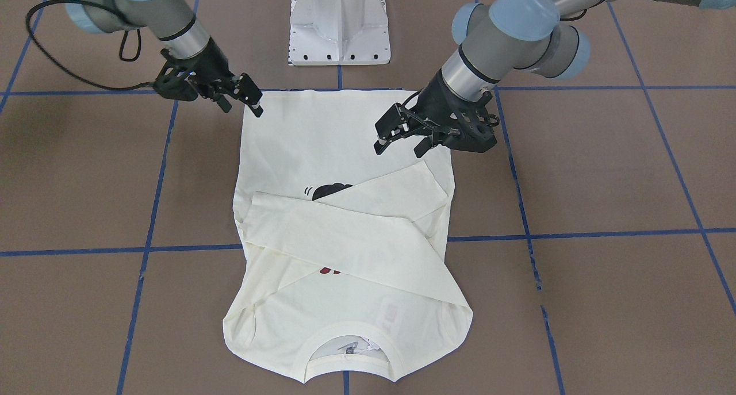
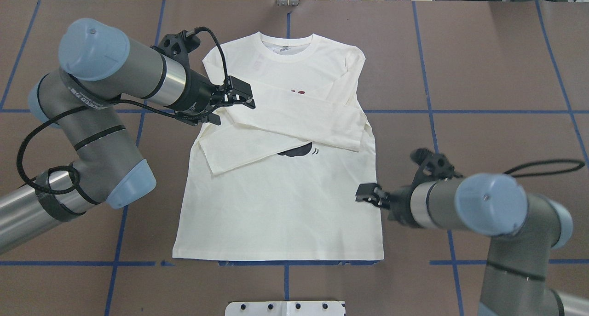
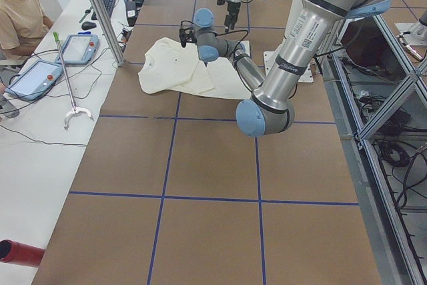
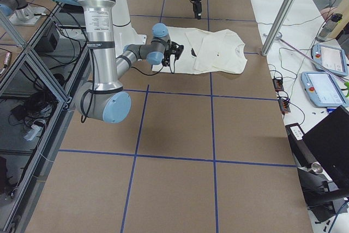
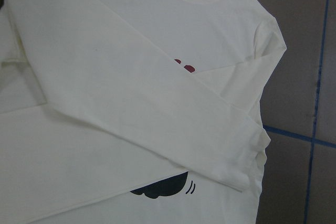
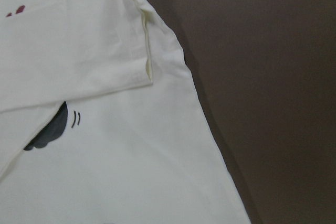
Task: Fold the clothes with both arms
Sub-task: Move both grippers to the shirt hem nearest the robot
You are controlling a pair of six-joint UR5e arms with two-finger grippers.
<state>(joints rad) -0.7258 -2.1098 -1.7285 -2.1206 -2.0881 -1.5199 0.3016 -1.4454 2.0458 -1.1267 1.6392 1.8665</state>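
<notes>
- t-shirt [image 2: 276, 205]: cream, long-sleeved, lying flat and print side up near the middle of the table [image 2: 483, 77]. the collar [image 2: 287, 49] is at the far side from the robot and the hem [image 2: 276, 256] is on the near side, close to the pedestal base [image 1: 339, 27].
- top sleeve [image 2: 299, 120]: runs from the shoulder on the robot's left across the chest, with its cuff at the shirt's right edge.
- under sleeve [image 2: 239, 155]: comes from the opposite shoulder and passes beneath the first, with its cuff near the shirt's left edge.
- cat print [image 2: 294, 151]: black, mostly covered by the sleeves, only a dark patch showing.
- red lettering [image 2: 298, 92]: a small scrap visible above the top sleeve.
- left arm [image 2: 101, 67]: reaches in over the shirt's left shoulder area.
- left gripper [image 1: 401, 145]: fingers spread apart with nothing between them, above the cloth. its wrist view looks down on the crossed sleeves from some height.
- right arm [image 2: 487, 203]: reaches toward the shirt's right side edge, below the sleeves.
- right gripper [image 1: 241, 108]: fingers apart and holding nothing, just at the shirt's edge. it does not touch the cloth.
- table surface: brown, marked into squares by blue tape lines [image 2: 497, 112].
- side bench, left-end view: a seated person [image 3: 17, 11] and two handheld screens [image 3: 35, 79].
</notes>
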